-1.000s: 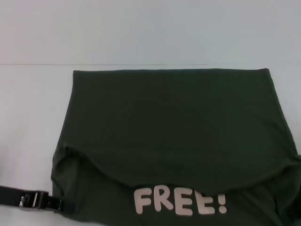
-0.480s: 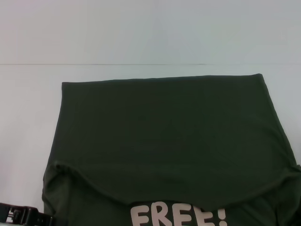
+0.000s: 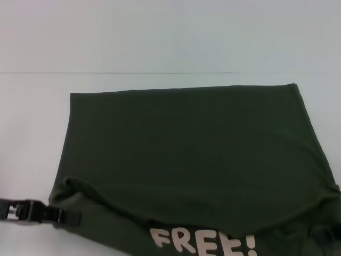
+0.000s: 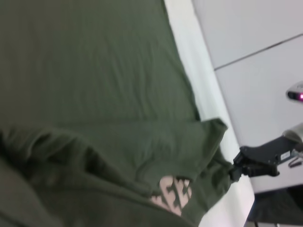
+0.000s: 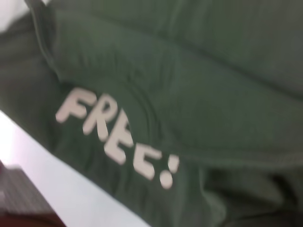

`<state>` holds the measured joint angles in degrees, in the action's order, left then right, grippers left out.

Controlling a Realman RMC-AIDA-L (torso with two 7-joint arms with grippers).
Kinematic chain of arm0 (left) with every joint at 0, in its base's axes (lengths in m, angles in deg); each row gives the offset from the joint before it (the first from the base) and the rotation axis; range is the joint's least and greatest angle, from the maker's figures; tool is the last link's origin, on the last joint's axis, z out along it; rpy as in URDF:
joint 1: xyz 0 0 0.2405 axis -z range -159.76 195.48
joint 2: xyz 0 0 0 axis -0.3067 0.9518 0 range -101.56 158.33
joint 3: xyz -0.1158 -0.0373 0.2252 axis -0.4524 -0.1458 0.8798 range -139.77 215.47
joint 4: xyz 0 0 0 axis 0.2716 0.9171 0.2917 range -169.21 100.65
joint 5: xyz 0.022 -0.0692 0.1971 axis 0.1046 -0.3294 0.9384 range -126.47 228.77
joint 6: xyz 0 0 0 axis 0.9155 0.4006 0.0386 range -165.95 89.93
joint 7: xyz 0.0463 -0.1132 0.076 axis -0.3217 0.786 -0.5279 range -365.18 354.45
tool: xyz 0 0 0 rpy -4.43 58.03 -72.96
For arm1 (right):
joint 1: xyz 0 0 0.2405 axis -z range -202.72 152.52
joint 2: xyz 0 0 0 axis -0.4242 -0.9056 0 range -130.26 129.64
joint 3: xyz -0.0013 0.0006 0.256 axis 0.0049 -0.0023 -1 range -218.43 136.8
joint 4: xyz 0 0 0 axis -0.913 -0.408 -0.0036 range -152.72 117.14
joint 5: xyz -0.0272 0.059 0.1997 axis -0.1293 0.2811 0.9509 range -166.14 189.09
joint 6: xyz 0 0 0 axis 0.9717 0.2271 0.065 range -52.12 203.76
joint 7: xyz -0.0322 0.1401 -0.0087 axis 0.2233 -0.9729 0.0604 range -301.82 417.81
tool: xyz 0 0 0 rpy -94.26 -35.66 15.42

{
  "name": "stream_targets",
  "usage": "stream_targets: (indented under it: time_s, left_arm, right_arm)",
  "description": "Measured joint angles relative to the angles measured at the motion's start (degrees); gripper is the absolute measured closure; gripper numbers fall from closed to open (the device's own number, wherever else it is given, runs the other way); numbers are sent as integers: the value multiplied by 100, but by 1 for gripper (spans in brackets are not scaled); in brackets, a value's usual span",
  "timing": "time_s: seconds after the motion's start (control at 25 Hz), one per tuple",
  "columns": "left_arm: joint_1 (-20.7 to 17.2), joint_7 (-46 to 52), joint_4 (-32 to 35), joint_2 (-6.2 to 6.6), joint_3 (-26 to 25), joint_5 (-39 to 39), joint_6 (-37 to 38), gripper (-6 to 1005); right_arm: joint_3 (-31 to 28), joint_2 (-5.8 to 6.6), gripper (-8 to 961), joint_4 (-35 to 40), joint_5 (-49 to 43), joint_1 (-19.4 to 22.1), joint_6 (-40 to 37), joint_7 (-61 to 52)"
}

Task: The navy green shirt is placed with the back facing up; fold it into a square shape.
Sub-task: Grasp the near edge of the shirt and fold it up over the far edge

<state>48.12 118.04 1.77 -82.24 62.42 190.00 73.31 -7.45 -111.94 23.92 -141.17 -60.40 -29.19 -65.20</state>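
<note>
White table (image 3: 32, 133), pale wall behind. Left gripper (image 3: 72, 217) pinches navy green shirt (image 3: 192, 154) edge; right gripper's state unclear.

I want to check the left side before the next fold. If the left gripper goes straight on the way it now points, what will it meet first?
The left gripper points toward the right, at the near left edge of the navy green shirt. It seems to be at the fabric already, so it would meet the shirt first, though depth is unclear.
</note>
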Motion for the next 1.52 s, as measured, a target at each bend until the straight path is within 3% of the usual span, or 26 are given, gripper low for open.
stream_targets:
  time_s: [0.32, 0.56, 0.72, 1.08, 1.52]
  left_arm:
    - [197, 69, -133, 58, -740, -254, -275, 969]
    - [225, 153, -370, 66, -1083, -708, -889, 969]
    - [228, 145, -503, 44, -1143, -956, -1359, 969]
    - [350, -200, -579, -301, -1121, -1396, -2440, 969]
    - [517, -719, -631, -578, -1098, -1767, -3312, 969]
  right_arm:
    - [-992, 388, 914, -432, 657, 53, 245, -27]
    - [-1364, 482, 914, -858, 1083, 58, 940, -86]
    - [-1487, 406, 913, -1016, 1345, 59, 1546, -136]
    - [-1428, 19, 914, -1143, 1848, -14, 2907, 4]
    - [-1406, -174, 913, -1125, 2632, -69, 3714, 355]
